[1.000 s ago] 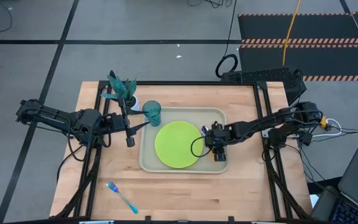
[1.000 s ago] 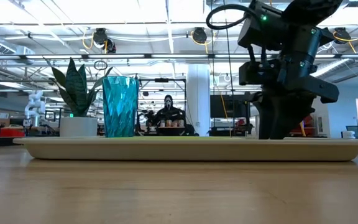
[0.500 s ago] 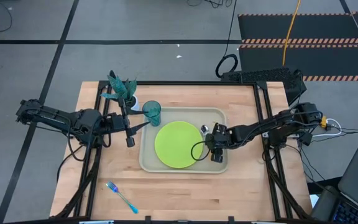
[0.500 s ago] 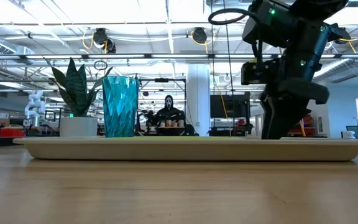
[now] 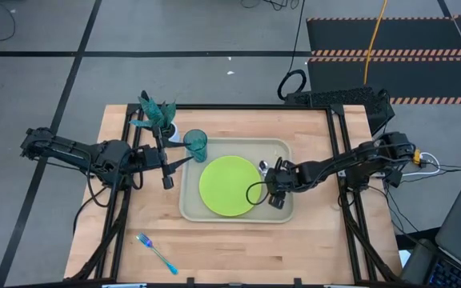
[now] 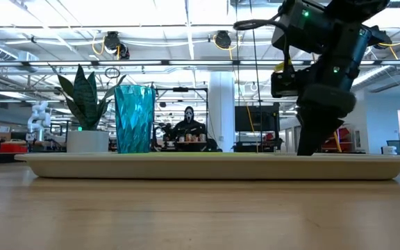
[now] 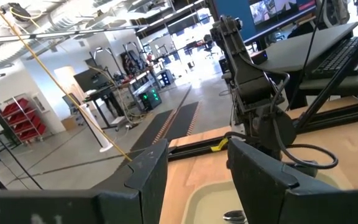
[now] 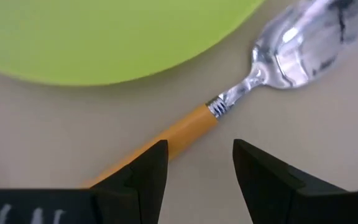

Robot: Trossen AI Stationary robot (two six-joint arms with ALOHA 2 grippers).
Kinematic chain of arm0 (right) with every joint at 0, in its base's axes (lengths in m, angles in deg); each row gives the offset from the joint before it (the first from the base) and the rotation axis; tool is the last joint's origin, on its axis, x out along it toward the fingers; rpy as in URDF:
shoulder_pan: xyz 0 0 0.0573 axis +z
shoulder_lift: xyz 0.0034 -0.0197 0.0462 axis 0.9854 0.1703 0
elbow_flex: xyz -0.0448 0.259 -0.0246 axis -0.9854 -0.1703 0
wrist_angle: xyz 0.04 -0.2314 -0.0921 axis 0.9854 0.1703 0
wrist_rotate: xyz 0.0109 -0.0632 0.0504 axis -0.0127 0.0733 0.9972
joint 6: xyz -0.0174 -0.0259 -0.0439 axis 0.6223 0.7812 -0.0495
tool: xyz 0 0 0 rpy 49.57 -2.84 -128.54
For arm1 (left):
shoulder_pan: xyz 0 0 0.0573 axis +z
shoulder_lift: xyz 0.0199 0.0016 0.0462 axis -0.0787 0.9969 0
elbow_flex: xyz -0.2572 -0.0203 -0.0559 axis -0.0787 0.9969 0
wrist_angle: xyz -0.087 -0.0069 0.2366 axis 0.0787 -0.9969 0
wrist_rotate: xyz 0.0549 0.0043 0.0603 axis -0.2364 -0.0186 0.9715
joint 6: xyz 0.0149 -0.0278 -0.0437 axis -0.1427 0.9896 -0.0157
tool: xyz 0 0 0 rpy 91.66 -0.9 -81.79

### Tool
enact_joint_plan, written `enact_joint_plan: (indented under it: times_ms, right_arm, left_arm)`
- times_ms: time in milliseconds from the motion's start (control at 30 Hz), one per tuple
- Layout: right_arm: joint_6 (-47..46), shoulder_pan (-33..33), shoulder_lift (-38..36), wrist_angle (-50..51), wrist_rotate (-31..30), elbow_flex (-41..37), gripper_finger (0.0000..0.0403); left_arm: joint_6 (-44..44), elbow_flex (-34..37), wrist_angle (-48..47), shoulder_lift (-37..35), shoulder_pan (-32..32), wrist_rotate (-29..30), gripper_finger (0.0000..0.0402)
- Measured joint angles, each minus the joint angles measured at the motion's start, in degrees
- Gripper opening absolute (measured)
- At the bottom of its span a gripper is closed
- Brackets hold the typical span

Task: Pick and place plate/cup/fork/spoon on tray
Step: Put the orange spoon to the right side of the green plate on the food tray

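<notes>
The beige tray (image 5: 192,210) already carries the lime-green plate (image 5: 229,186), teal cup (image 5: 196,145) and spoon (image 8: 241,93), right gripper (image 8: 194,165) released above it, left gripper (image 7: 194,168) parted, while the light, stiff fork (image 5: 156,251) lies diagonally on bare table, best pinched mid-handle

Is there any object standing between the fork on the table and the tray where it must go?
Nothing visible does. The fork lies alone on the wood near the front edge, and bare table separates it from the tray. The left hand hangs open beside the tray's left rim, above that stretch.
</notes>
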Motion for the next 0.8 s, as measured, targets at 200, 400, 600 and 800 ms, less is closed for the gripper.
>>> enact_joint_plan:
  times_ms: [200, 400, 600, 800]
  right_arm:
    - [9.96, -0.56, -3.73, 0.23, 0.12, -0.02, 0.0173]
    - [17.44, -2.51, -11.77, -0.52, 0.04, 0.00, 0.0173]
    - [31.17, -3.07, -13.60, -0.02, 1.25, 0.02, 0.0173]
    - [35.95, -3.74, -6.44, 0.90, 3.29, 0.02, 0.0173]
  left_arm:
    - [0.04, 0.00, 0.00, -0.01, 0.00, 0.00, 0.0172]
    - [-0.02, 0.00, 0.00, 0.00, 0.00, 0.00, 0.0172]
    - [0.00, 0.00, 0.07, 0.00, 0.00, 0.00, 0.0172]
    - [0.02, 0.00, 0.07, -0.01, 0.00, 0.00, 0.0172]
